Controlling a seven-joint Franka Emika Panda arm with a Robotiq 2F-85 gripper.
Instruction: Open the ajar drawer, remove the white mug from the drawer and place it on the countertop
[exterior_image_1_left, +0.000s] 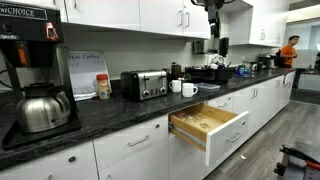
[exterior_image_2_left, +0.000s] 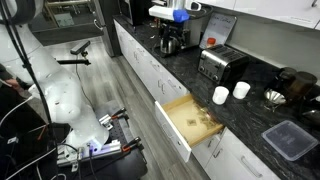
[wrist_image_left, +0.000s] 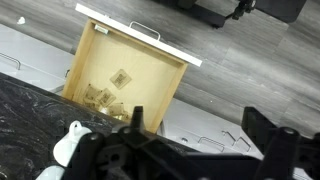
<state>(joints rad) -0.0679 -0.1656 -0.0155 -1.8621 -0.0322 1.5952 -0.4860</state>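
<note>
The drawer (exterior_image_1_left: 208, 127) stands pulled wide open in both exterior views (exterior_image_2_left: 188, 122). Its pale wood box (wrist_image_left: 125, 75) holds only small packets, and I see no mug in it. Two near-identical white mugs (exterior_image_1_left: 176, 87) (exterior_image_1_left: 189, 90) stand side by side on the dark countertop (exterior_image_1_left: 110, 110) next to the toaster; they also show in an exterior view (exterior_image_2_left: 221, 95) (exterior_image_2_left: 241, 92). Two white mugs show at the lower left of the wrist view. My gripper (exterior_image_1_left: 221, 46) hangs high above the counter. Its fingers (wrist_image_left: 195, 140) are spread and empty.
A toaster (exterior_image_1_left: 146, 84), a kettle (exterior_image_1_left: 42, 108) and a coffee maker (exterior_image_1_left: 25, 50) stand on the counter. A clear container (exterior_image_2_left: 290, 138) and dark bowls (exterior_image_2_left: 292, 85) lie further along it. A person in orange (exterior_image_1_left: 289, 50) stands at the far end.
</note>
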